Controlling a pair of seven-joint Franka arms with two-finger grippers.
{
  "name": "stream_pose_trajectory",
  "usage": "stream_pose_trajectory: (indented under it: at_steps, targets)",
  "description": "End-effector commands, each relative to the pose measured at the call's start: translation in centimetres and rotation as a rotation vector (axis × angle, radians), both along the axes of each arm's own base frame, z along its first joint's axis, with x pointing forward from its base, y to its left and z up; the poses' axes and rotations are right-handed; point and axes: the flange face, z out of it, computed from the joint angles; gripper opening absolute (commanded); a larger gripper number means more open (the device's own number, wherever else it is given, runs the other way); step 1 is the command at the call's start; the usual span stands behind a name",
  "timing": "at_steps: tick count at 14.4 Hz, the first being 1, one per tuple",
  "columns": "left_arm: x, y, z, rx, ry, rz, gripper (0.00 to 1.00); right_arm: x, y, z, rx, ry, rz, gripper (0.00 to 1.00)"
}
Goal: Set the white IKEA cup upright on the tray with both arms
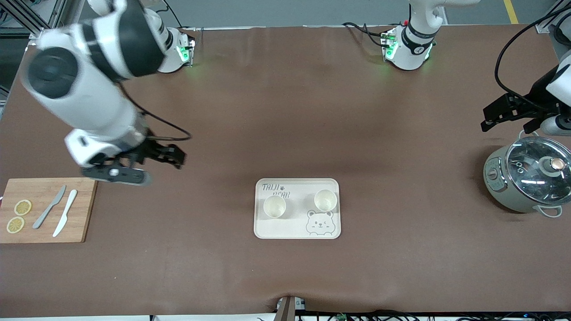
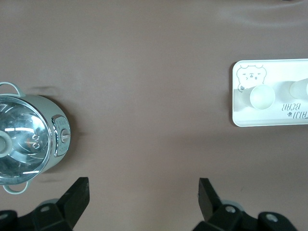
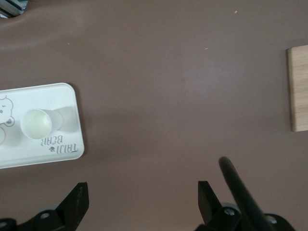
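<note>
The cream tray (image 1: 296, 229) lies in the middle of the table. Two white cups stand upright on it, mouths up: one cup (image 1: 274, 206) toward the right arm's end, the other cup (image 1: 325, 200) toward the left arm's end. My right gripper (image 1: 179, 158) hangs open and empty over bare table between the tray and the cutting board. My left gripper (image 1: 485, 119) hangs open and empty over bare table beside the pot. The left wrist view shows its gripper (image 2: 143, 185), the tray (image 2: 245, 115) and a cup (image 2: 262, 96). The right wrist view shows its gripper (image 3: 143, 187), the tray (image 3: 48, 96) and a cup (image 3: 36, 123).
A wooden cutting board (image 1: 44, 223) with two lemon slices (image 1: 18, 216) and two knives (image 1: 58, 211) lies at the right arm's end. A grey pot with a glass lid (image 1: 533, 174) stands at the left arm's end. A black cable (image 3: 238, 187) runs past the right gripper.
</note>
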Motion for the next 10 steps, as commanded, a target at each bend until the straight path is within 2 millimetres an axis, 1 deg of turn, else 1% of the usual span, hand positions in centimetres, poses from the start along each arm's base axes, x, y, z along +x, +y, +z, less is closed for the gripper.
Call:
stream_pose_trajectory:
  at_steps: [1, 2, 4, 5, 6, 8, 10]
  targets:
    - [0.2, 0.1, 0.1, -0.005, 0.011, -0.005, 1.0, -1.0, -7.8, 1.6, 0.014, -0.002, 0.051, 1.0]
    - [0.2, 0.3, 0.0, 0.001, 0.012, -0.007, 1.0, -1.1, -10.4, 2.2, 0.014, -0.008, 0.07, 1.0]
    - [0.1, 0.4, -0.2, 0.011, 0.015, -0.023, 1.0, -1.1, -15.1, 2.0, 0.013, -0.005, 0.048, 1.0]
    - [0.1, 0.5, -0.2, 0.012, 0.014, -0.034, 1.0, -1.0, -17.1, 2.0, 0.012, -0.01, 0.053, 1.0]
    - [0.2, 0.7, -0.1, 0.012, 0.013, -0.034, 1.0, -0.9, -18.3, 1.9, 0.011, -0.011, 0.059, 1.0]
    - [0.2, 0.9, -0.1, 0.016, 0.011, -0.038, 1.0, -0.9, -18.3, 1.9, 0.011, -0.011, 0.06, 1.0]
    - [0.2, 1.3, 0.0, 0.055, 0.007, -0.039, 1.0, -0.8, -18.2, 1.7, 0.011, -0.008, 0.062, 1.0]
